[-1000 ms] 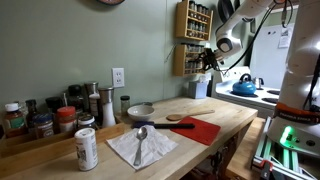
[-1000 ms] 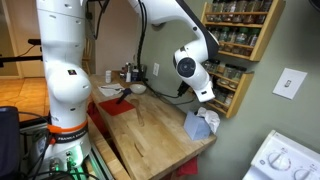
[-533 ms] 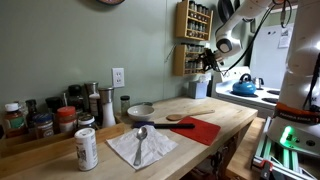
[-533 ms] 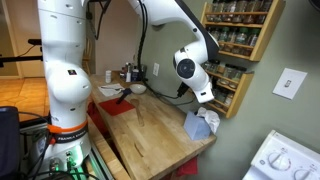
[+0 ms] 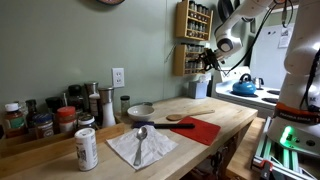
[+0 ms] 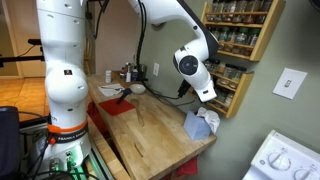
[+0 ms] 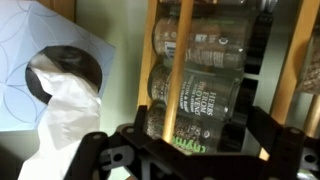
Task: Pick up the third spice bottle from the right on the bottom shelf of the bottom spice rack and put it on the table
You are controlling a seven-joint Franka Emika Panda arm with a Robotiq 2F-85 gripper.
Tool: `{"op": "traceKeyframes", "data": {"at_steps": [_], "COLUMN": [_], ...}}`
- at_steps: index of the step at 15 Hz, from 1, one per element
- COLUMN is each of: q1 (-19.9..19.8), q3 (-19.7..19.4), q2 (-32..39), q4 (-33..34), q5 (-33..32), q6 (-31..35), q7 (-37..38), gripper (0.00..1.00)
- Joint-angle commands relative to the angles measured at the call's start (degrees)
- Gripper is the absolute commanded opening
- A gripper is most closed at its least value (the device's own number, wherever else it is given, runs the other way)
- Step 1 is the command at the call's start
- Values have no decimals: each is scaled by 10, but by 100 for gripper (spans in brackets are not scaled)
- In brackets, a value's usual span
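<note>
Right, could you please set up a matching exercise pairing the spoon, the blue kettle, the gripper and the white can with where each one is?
Things:
1. spoon
2. blue kettle
3. gripper
4. white can

Places:
A. at the lower spice rack
B. upright on the table, at its near end
C. lying on the white napkin
D. on the white stove surface

Pairs: 1-C, 2-D, 3-A, 4-B.
</note>
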Motion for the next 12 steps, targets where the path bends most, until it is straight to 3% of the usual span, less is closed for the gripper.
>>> {"op": "traceKeyframes", "data": {"at_steps": [1, 12], "q1": [-4, -8], "q3": [7, 8], "q2": [-5, -29], "q4": [-21, -41], "q5": [-64, -250], "q6": [28, 39], "q7": [41, 197], "gripper": [100, 100]}}
